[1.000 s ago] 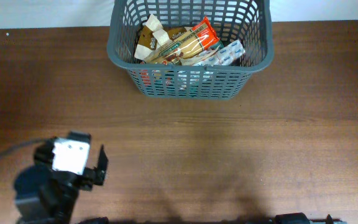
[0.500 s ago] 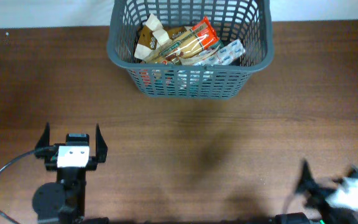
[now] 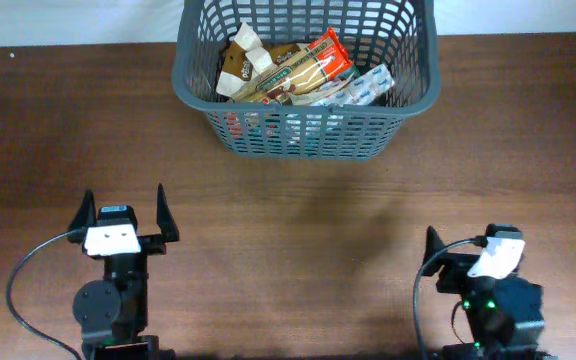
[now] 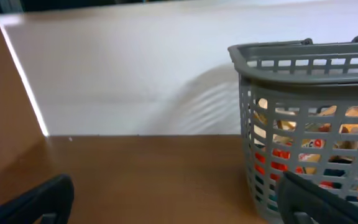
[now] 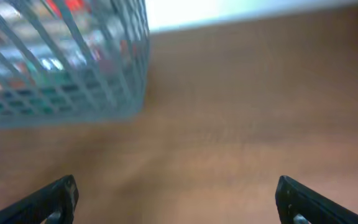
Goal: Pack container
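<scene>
The container [image 3: 193, 85], a dark grey lattice basket, stands at the far middle of the table and holds several snack packets [image 3: 303, 68]. It also shows at the right of the left wrist view [image 4: 272, 59] and at the upper left of the right wrist view [image 5: 129, 37]. My left gripper [image 3: 123, 212] is open and empty near the front left, its fingers at the bottom corners of its wrist view [image 4: 179, 202]. My right gripper [image 3: 463, 255] is open and empty near the front right, fingers spread wide in its wrist view [image 5: 176, 199].
A brown wooden table [image 3: 298, 220] lies between the grippers and the basket. A white wall [image 4: 135, 74] runs behind the table's far edge. Black cables [image 3: 23, 270] loop beside each arm base.
The left arm has straightened and moved slightly forward, fingers pointing at the wall left of the basket. The right arm has come into view at the front right and is still moving, its gripper open.
</scene>
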Motion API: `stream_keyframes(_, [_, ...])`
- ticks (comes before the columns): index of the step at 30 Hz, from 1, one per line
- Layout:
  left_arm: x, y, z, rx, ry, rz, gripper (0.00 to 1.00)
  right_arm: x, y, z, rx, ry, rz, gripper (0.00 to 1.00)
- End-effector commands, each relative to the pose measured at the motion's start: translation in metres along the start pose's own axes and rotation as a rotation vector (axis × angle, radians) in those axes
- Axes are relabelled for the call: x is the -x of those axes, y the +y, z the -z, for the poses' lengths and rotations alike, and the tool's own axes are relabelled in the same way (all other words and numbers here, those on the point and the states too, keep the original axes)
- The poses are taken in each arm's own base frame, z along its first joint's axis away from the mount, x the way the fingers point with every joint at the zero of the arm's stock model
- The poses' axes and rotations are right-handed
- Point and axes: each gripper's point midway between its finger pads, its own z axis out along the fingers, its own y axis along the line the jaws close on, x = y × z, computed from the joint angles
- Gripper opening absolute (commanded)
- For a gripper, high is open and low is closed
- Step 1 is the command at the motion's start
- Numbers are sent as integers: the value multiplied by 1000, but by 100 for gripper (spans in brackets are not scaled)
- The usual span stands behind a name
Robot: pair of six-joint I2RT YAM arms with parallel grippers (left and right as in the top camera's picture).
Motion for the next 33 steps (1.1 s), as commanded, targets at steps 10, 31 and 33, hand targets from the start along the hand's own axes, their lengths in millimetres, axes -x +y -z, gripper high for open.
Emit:
stream_keyframes(10, [-24,3,-4,28,89,68,99,-58,-20,-26,-91,95,-110,99])
stream_keyframes(31, [-78,19,-25,132,281,49,99,-66,-23,-32,-102,97,-109,99])
stream_keyframes(33, [-80,19,-32,132,277,50,99,-65,-23,-32,-100,88,-111,99])
